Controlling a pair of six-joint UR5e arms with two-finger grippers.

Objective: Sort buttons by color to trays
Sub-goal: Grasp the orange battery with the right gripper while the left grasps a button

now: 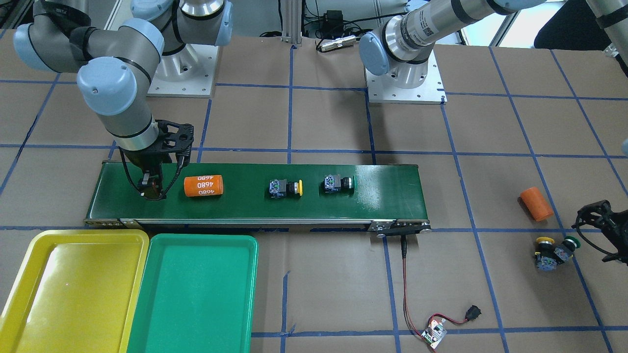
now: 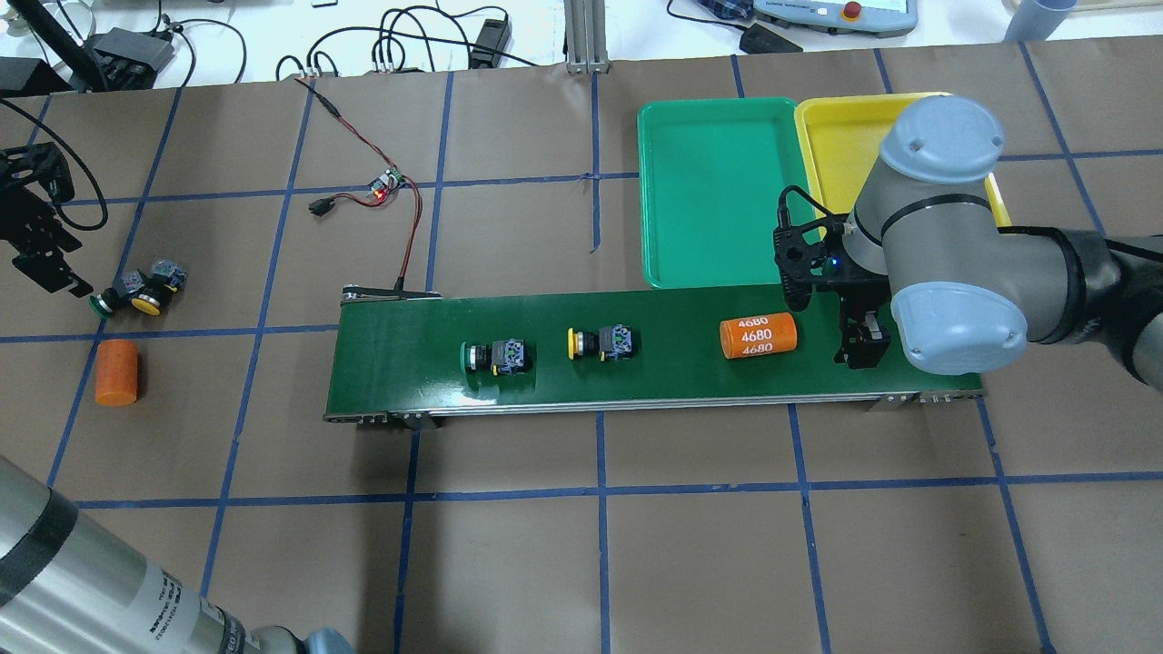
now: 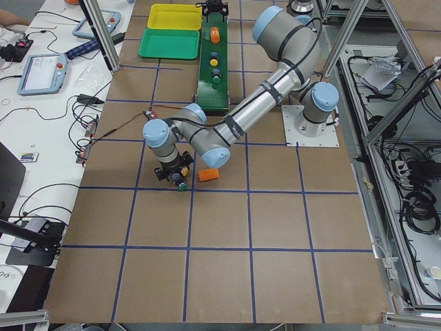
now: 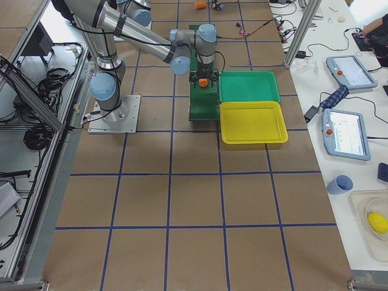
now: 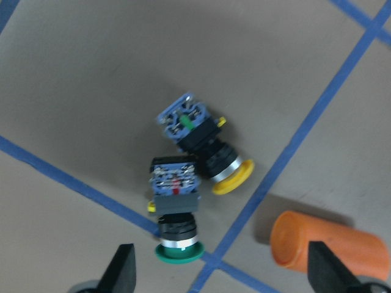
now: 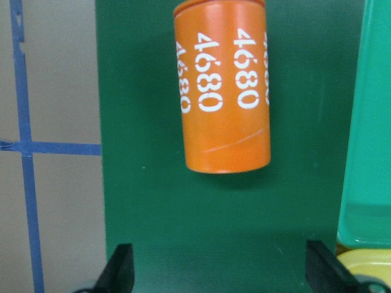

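Observation:
A yellow-capped button (image 1: 285,188) and a green-capped button (image 1: 337,183) lie on their sides on the belt. Another yellow button (image 5: 208,146) and green button (image 5: 177,220) lie touching on the bare table, under my left gripper (image 5: 223,274), which is open and empty just above them. My right gripper (image 6: 220,274) is open and empty over the belt's end, beside an orange cylinder (image 6: 223,91). The yellow tray (image 1: 64,289) and green tray (image 1: 196,294) sit side by side next to that belt end, both empty.
The dark green conveyor belt (image 2: 400,363) runs across the table's middle. A second orange cylinder (image 5: 330,247) lies close to the two table buttons. A small circuit board with red wires (image 2: 386,182) sits beyond the belt's left end.

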